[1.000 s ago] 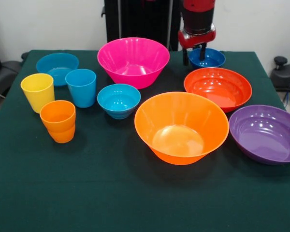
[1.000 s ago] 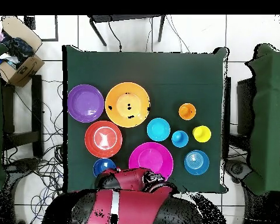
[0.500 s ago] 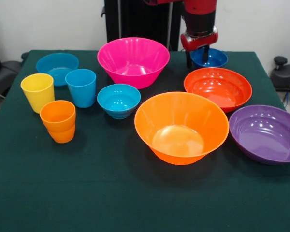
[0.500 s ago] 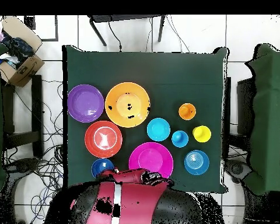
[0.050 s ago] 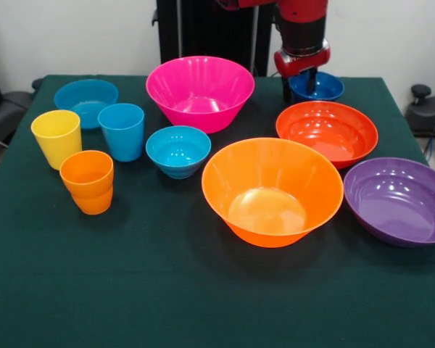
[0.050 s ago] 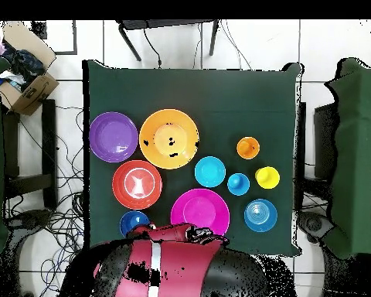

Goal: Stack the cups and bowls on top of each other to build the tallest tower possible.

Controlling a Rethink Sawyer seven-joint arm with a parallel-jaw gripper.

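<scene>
progress: we see nothing stacked; all cups and bowls sit apart around large orange bowl (image 5: pixel 272 190)
gripper (image 5: pixel 299 81): at small dark blue bowl (image 5: pixel 320 87), fingers straddle its rim, grip unclear
left: whole tower

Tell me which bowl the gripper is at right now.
The small dark blue bowl, at the table's far edge behind the wide red-orange bowl. The gripper hangs at its rim; every other bowl sits clear of it.
</scene>
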